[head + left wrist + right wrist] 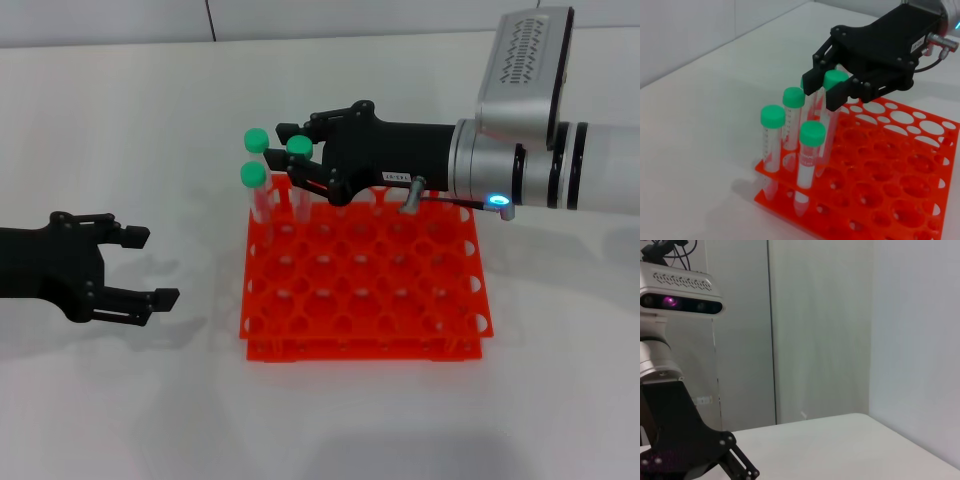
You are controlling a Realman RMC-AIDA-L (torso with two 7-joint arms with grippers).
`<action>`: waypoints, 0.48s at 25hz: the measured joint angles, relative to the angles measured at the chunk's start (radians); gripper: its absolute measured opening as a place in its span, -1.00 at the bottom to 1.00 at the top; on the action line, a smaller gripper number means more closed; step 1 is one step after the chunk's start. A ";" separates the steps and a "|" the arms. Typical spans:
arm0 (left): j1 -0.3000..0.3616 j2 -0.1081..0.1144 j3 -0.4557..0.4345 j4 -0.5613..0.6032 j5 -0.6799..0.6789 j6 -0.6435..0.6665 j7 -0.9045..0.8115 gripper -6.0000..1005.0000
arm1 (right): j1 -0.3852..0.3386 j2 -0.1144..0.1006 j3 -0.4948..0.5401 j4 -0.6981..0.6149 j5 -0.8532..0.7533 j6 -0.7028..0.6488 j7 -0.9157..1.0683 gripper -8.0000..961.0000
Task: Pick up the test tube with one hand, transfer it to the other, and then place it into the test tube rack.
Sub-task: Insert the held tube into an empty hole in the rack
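Observation:
My right gripper (292,160), black with a white label on an arm with a blue light, reaches over the far left corner of the orange-red test tube rack (400,330). It is shut on the test tube (299,147) just under its green cap. In the left wrist view the fingers flank that cap (835,79), and the tube runs down, slightly tilted, into a hole of the rack (900,200). My left gripper (158,267), black and unlabelled, is open and empty, low over the table to the left of the rack.
Other green-capped tubes (253,176) stand upright in the same rack corner, close beside the held one (772,116) (812,133). The rest of the rack's holes that I can see hold nothing. The table (120,400) is white, with a wall behind it.

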 joint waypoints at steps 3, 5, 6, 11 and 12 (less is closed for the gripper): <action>0.000 -0.001 0.000 0.000 0.000 0.000 0.000 0.76 | 0.001 0.000 -0.001 0.003 0.000 0.000 0.000 -0.41; 0.000 -0.001 0.000 0.000 0.000 0.000 0.000 0.76 | 0.001 0.000 -0.006 0.005 0.001 0.001 0.000 -0.41; 0.000 -0.001 0.000 0.000 0.000 0.000 0.000 0.76 | 0.002 0.000 -0.009 0.007 0.001 0.002 0.000 -0.41; 0.000 -0.001 0.000 0.000 0.000 0.000 0.000 0.76 | 0.005 0.000 -0.013 0.013 0.002 0.003 0.000 -0.41; 0.000 -0.001 0.000 0.000 0.000 0.000 0.001 0.76 | 0.005 0.000 -0.014 0.013 0.003 0.003 0.000 -0.41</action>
